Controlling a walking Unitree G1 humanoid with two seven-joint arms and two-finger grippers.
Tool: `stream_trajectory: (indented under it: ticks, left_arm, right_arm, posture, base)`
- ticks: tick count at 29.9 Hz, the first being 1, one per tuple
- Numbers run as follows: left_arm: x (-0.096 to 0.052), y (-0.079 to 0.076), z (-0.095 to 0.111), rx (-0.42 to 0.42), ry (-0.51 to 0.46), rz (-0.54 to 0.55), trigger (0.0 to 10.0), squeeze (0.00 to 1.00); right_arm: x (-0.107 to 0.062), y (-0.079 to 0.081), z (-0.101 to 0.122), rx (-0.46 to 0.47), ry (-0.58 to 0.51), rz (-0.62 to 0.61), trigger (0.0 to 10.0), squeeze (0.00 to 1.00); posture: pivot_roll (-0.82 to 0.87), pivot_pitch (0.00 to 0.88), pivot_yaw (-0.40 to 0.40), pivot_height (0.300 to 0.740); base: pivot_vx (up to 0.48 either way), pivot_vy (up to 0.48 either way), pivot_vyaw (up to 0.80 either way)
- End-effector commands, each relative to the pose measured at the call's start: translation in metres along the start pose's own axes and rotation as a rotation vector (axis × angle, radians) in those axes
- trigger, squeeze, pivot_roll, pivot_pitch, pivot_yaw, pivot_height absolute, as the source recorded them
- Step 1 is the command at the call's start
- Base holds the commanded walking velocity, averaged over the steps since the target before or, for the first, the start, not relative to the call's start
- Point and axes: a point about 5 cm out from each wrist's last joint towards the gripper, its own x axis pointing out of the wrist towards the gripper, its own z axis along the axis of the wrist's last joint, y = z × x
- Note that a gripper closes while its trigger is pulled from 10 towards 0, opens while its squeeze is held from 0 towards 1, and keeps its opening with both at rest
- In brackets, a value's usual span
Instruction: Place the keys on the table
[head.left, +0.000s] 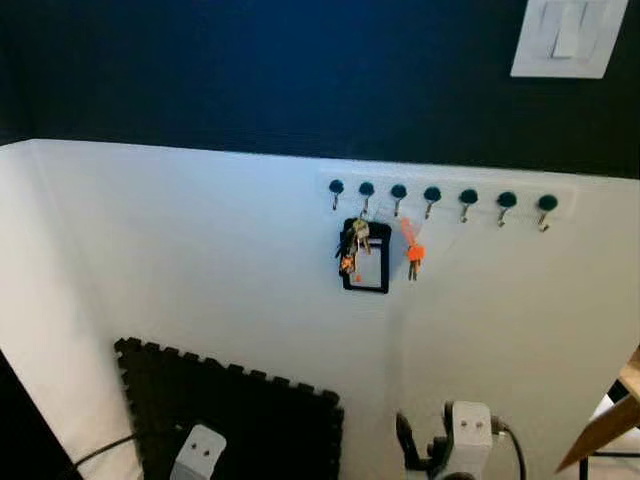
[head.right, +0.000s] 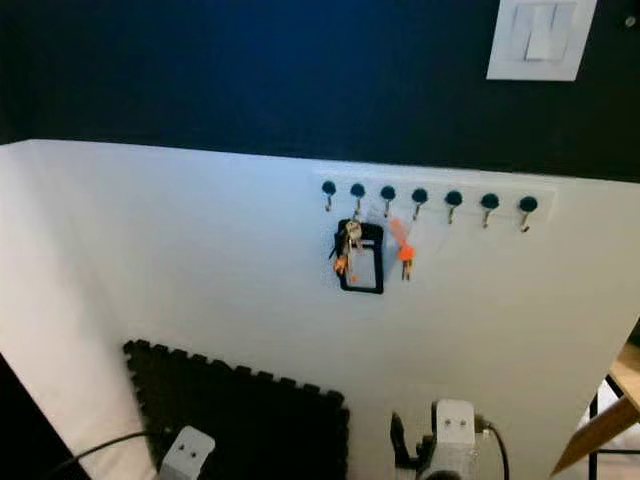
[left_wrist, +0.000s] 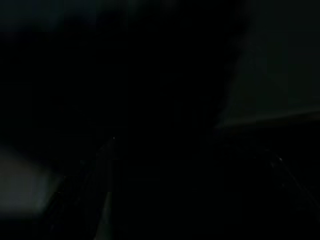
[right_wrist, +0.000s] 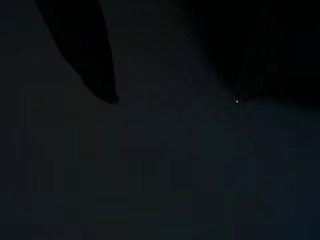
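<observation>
Keys (head.left: 353, 246) hanging off 2nd hook of white hook rack (head.left: 445, 192) w/ black card holder (head.left: 371, 266), orange tag (head.left: 412, 250) one hook along, right gripper (right_wrist: 175, 100) fingers parted in dark wrist view, left gripper (left_wrist: 190, 155) too dark, prob can't tell its state, black foam mat (head.left: 240, 415) below.

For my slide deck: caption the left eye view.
Key bunch and orange tag hang on wall hook rack; both arms low.

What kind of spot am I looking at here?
Probably a home entryway wall: a hook rack with a key bunch and an orange tag, a light switch above, and a black foam mat below.
</observation>
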Motion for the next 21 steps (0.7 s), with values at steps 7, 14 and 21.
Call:
stream_trajectory:
  ticks: [7,14,21]
  left_arm:
    - [0.011,-0.012,0.068,0.014,-0.289,-0.159,10.0,0.0]
    - [0.012,-0.02,0.113,0.074,-0.433,-0.225,10.0,0.0]
    - [0.01,-0.033,0.134,0.068,-0.485,-0.313,10.0,0.0]
  right_arm:
    - [0.034,0.018,0.088,-0.063,-0.426,0.091,10.0,0.0]
    - [0.045,0.024,0.139,-0.068,-0.613,0.089,10.0,0.0]
    - [0.051,0.021,0.138,-0.002,-0.559,0.049,10.0,0.0]
  posture:
    - [0.05,0.01,0.028,0.74]
    - [0.05,0.012,0.023,0.74]
    - [0.05,0.013,0.024,0.74]
  base:
    - [0.0,0.0,0.0]
    - [0.0,0.0,0.0]
    - [0.0,0.0,0.0]
